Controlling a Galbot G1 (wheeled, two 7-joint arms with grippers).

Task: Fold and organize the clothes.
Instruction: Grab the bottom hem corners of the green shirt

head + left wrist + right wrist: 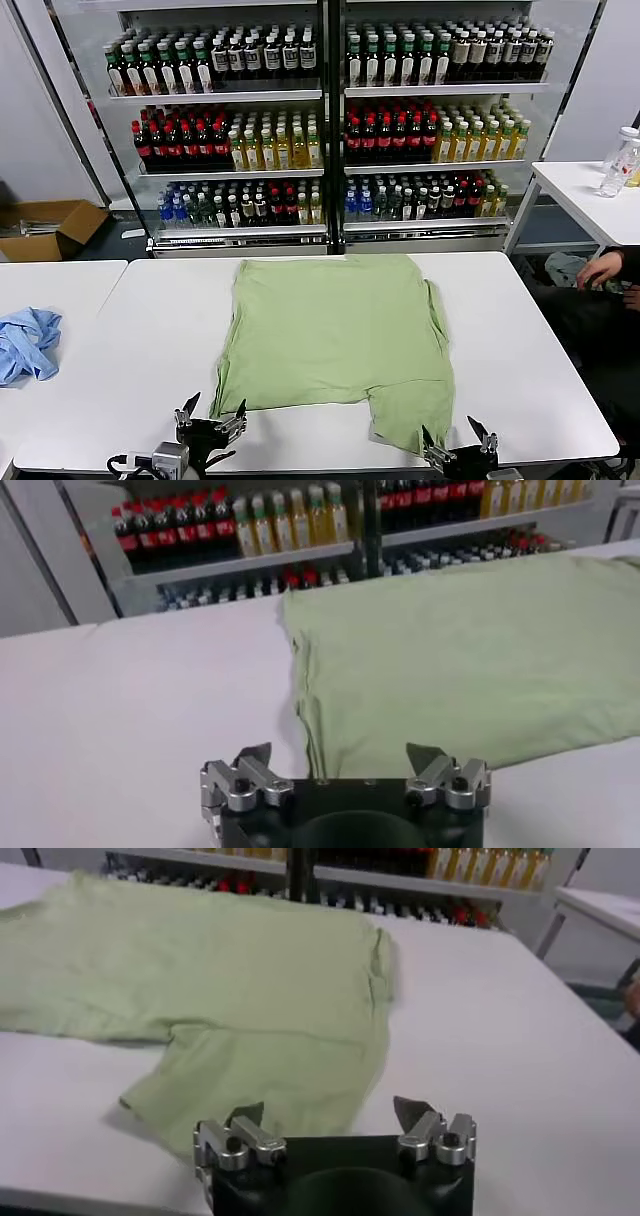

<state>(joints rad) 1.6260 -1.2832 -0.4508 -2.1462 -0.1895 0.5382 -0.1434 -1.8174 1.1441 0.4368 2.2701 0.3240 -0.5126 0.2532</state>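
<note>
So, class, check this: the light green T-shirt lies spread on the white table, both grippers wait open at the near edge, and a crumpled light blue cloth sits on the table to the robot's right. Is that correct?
Not quite. The light blue cloth lies to the robot's left, as the head view shows. The rest holds: the light green T-shirt is spread on the white table, and the left gripper and right gripper wait open at the near edge.

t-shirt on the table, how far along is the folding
Partly folded: the T-shirt lies flat with one side turned in. Nothing is in hand; the left gripper and right gripper hover open at its near edge. Further folds remain.
</note>
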